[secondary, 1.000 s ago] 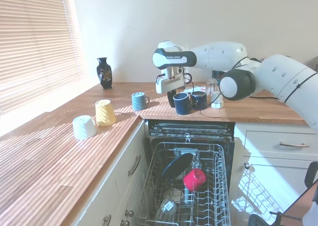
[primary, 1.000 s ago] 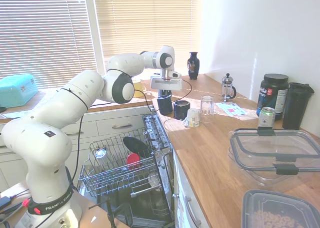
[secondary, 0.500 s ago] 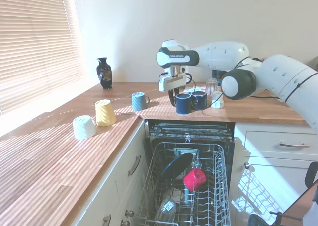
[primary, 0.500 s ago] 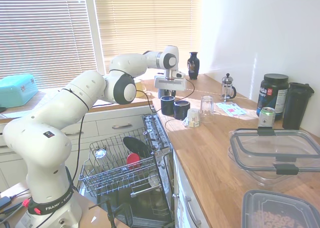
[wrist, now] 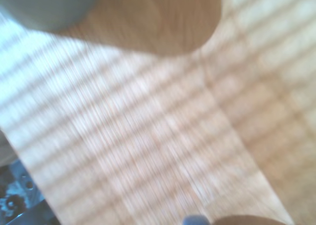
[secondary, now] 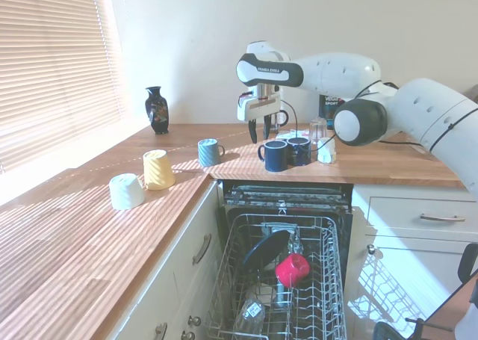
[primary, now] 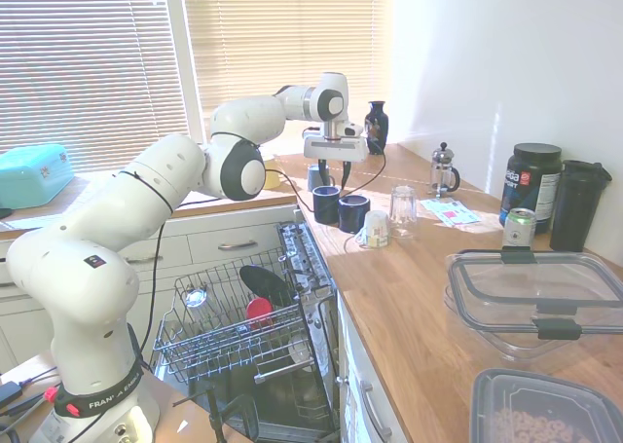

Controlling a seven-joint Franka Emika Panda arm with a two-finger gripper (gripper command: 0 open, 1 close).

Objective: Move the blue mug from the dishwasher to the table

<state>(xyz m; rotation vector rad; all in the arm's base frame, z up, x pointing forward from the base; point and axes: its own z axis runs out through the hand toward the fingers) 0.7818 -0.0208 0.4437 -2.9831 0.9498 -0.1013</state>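
Note:
The blue mug (primary: 326,204) (secondary: 275,155) stands upright on the wooden table (primary: 409,297) (secondary: 89,235), close beside a second near-identical navy mug (primary: 353,212) (secondary: 299,151). My gripper (primary: 331,178) (secondary: 259,132) hangs open and empty a little above the table, just behind the blue mug and apart from it. A paler grey-blue mug (secondary: 209,152) (wrist: 44,7) sits further along the table. The dishwasher (primary: 234,326) (secondary: 287,280) stands open below, its wire rack pulled out. The wrist view shows mostly blurred wood grain striped with sunlight.
A red cup (secondary: 292,269) and a dark pan lie in the rack. A yellow mug (secondary: 157,168), a white cup (secondary: 125,190) and a dark vase (secondary: 156,109) stand on the table. A glass (primary: 402,204), a French press (primary: 444,170) and plastic containers (primary: 535,307) stand elsewhere on it.
The gripper set the blue mug down beside the second navy mug, opened, and rose up and back away from it. The mug stays on the table.

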